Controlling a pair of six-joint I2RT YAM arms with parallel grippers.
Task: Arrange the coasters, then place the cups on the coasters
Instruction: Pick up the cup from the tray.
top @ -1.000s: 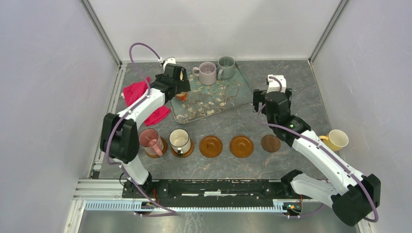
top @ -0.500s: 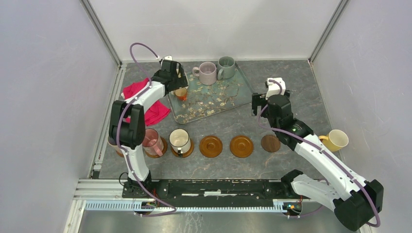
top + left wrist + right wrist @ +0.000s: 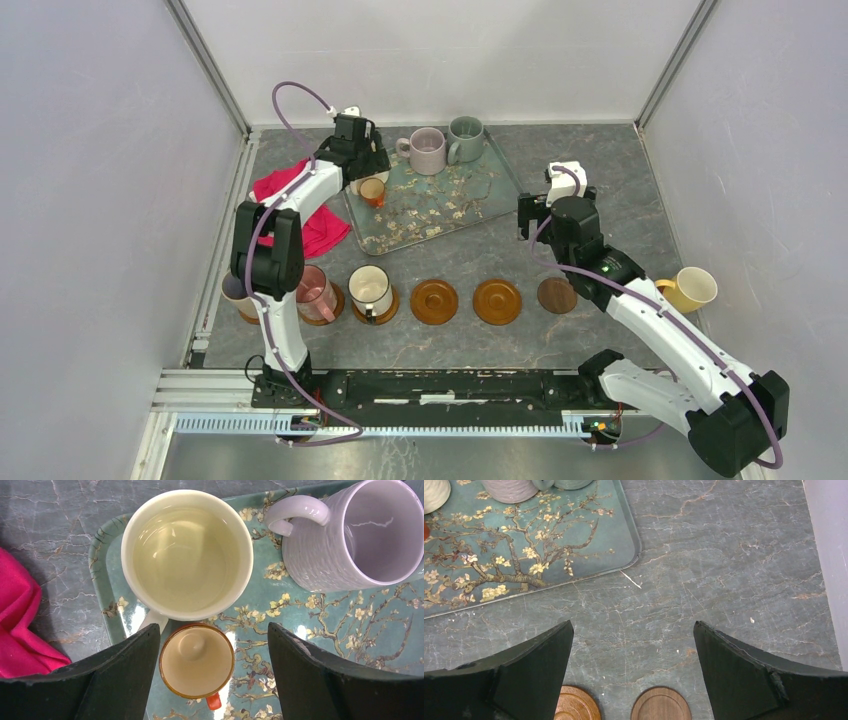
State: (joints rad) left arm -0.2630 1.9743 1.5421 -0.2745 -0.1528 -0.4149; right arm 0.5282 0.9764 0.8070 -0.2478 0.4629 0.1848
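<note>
Hand of left arm (image 3: 212,630) gapes above small orange cup (image 3: 196,661) on tray (image 3: 320,625).

A: Enclosure?
B: Three plain panels, pale grey-lilac: back wall (image 3: 440,50), left wall (image 3: 90,200), right wall (image 3: 785,150). Slanted aluminium left corner post (image 3: 207,68) and right corner post (image 3: 679,60) at the joins.
A: Surface (image 3: 620,160)?
B: Dark grey, stone-look, with thin pale and rust-coloured veins. Short white scratch (image 3: 630,579) seen in the right wrist view. Aluminium rail (image 3: 210,384) along the near edge, side channel (image 3: 228,205) down the left.
A: Light?
B: Even, from above; shadows soft, slight sheen on the panels
</note>
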